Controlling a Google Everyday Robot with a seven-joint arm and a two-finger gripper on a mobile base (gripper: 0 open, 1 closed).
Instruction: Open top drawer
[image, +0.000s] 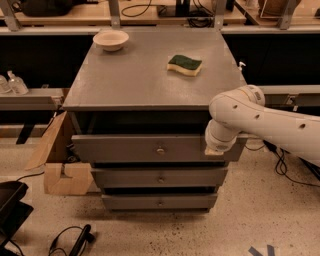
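Top drawer (125, 148) is sitting partly out under the cabinet top (145, 75), knob (160, 150) at mid-front. The gripper (214, 148) is sitting at the front's right end with the wrist (222, 132) blocking it, so I can't tell its grip state. Pulling off-centre is risking a jam, so I'd be drawing straight out, level and slow.

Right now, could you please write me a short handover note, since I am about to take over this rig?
The gripper is at the right end of the front of the wide, flat-fronted grey top drawer, mostly hidden by the arm.
The drawer stands out partway from under the grey cabinet top. Nothing holds its small round metal knob.
Done: drawer partly open.
Left: probably pull it further, then draw the arm clear.
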